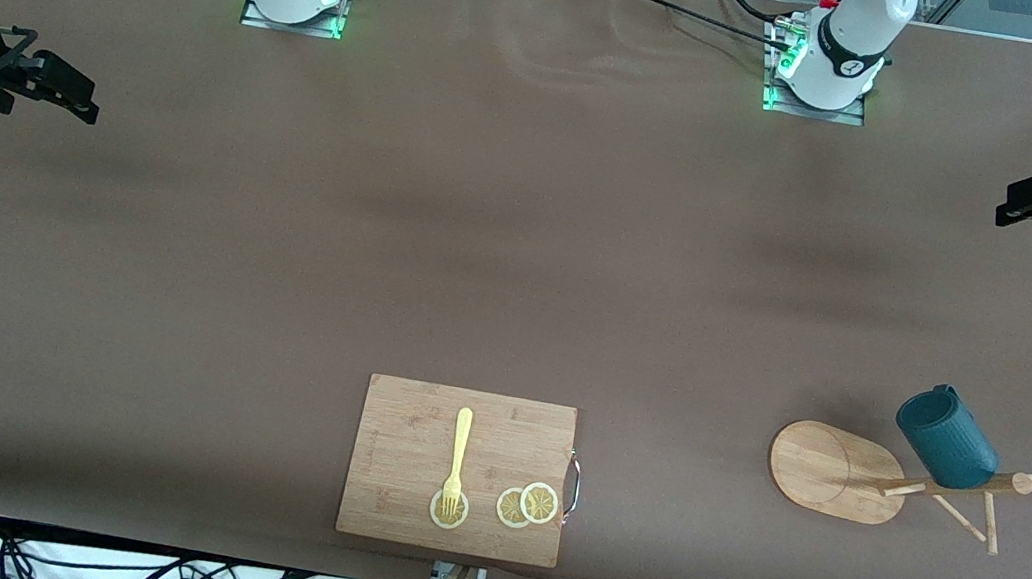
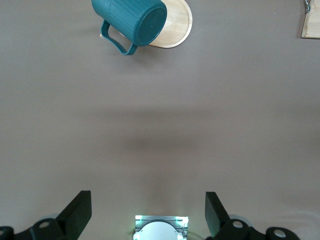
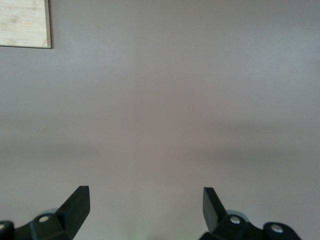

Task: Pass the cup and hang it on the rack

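Watching out for: the cup (image 1: 946, 441) could slip off the rack (image 1: 819, 468) if the rack gets bumped. I cannot see which peg holds the cup, so I cannot tell how well it sits.
Cause of a bump: an arm coming back down near the rack could knock a thin peg or push the light wooden stand.
Nearest things: the cutting board (image 1: 417, 417) lies low in the middle of the front view, with a yellow fork (image 1: 459, 453) and 3 lemon slices (image 1: 527, 505) on it. It is well apart from the rack, so I think it is safe.
Rack: it stands low in the front view, toward the left arm's end of the table, a bit farther from the front camera than the board.
Cup place: it is up on the rack, above the oval base, off the table (image 1: 520, 260).
Cup direction: its long axis is tilted, not upright. Its flat teal bottom points up and toward the robots. Its mouth points down toward the pole and is hidden.
Job so far: it looks done to me.
Left gripper (image 2: 148, 205): fingers wide apart, holding nothing, waiting high at the edge of the front view, well apart from the cup.
Right gripper (image 3: 146, 202): fingers wide apart, holding nothing, waiting over bare table at the right arm's end.
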Robot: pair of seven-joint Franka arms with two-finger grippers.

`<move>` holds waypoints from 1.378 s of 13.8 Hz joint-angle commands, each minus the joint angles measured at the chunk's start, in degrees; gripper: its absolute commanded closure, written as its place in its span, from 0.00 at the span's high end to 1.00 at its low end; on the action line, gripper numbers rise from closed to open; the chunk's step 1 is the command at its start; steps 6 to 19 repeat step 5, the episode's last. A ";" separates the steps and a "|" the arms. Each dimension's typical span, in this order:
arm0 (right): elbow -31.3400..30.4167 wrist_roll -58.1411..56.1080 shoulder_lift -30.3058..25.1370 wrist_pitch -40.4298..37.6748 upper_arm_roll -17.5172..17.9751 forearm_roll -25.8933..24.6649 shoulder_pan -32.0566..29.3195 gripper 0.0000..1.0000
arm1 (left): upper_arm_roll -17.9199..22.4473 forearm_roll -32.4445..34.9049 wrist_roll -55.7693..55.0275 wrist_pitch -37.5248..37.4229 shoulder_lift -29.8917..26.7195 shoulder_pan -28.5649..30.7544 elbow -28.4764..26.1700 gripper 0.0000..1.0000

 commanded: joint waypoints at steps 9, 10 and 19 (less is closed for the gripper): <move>0.14 -0.42 -0.26 -0.60 0.14 0.95 -0.07 1.00 | 0.40 -0.15 -0.62 -0.49 2.63 -0.19 2.80 1.00; 0.14 -0.42 -0.26 -0.60 0.14 0.95 -0.07 1.00 | 0.40 -0.15 -0.62 -0.49 2.63 -0.19 2.80 1.00; 0.14 -0.42 -0.26 -0.60 0.14 0.95 -0.07 1.00 | 0.40 -0.15 -0.62 -0.49 2.63 -0.19 2.80 1.00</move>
